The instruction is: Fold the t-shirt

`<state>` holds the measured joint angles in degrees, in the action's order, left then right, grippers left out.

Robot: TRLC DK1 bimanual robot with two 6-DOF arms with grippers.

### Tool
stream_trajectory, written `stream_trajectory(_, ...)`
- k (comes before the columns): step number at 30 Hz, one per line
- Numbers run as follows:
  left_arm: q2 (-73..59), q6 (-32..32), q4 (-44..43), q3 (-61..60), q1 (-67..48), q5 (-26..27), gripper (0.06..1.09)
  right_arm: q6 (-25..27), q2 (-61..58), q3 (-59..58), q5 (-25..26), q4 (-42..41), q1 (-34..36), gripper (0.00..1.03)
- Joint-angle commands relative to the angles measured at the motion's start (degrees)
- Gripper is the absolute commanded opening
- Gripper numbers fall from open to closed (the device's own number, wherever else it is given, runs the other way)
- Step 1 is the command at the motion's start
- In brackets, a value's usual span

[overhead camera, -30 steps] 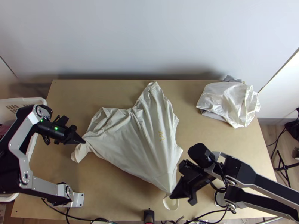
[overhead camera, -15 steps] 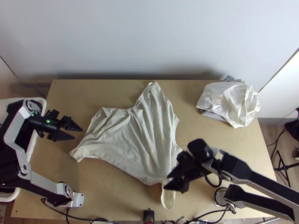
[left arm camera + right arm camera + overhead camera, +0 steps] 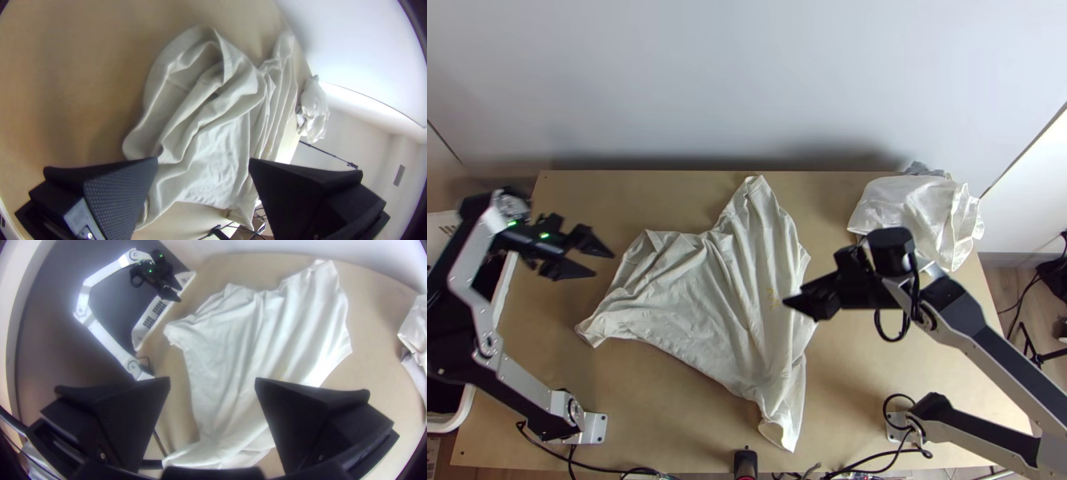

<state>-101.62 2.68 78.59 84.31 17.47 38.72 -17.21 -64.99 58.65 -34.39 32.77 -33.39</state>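
The pale t-shirt [image 3: 699, 296] lies loosely spread and wrinkled across the table, one sleeve towards the back and one end trailing to the near edge. Left of the shirt, my left gripper [image 3: 604, 262] is open with nothing in it; in the left wrist view the open gripper [image 3: 203, 162] has the shirt [image 3: 222, 146] beyond it. My right gripper [image 3: 793, 306] is over the shirt's right side; in the right wrist view the gripper [image 3: 212, 382] stands wide open, with the shirt [image 3: 235, 351] beyond it.
A bunched white cloth [image 3: 907, 212] lies at the table's back right corner. A white basket [image 3: 505, 300] stands by the left edge. Cables run along the near edge of the table [image 3: 691, 432].
The left gripper has let go of the shirt's left corner. The right gripper has released the near end and moved away from the near edge; that end now lies lower and straighter.
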Motion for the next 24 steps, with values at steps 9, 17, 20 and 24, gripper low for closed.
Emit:
stream_trajectory(9, -15.62, -17.36, -18.12, 10.96, -16.95, -6.29, 1.04, -1.16, -0.22, 7.97, 6.44, 5.28, 2.45, 0.89)
stream_trajectory(17, -16.68, -23.95, -28.4, 10.61, -20.73, -14.02, 1.04, -4.41, 1.8, 9.11, 9.34, 6.78, 1.22, 0.89)
stream_trajectory(20, -16.94, -25.09, -30.77, 10.61, -20.9, -16.57, 1.04, -5.73, 2.06, 10.08, 9.43, 6.95, 1.13, 0.89)
stream_trajectory(24, -16.94, -26.23, -31.57, 10.43, -20.64, -17.98, 1.03, -5.73, 2.06, 10.69, 10.22, 7.66, 1.75, 0.89)
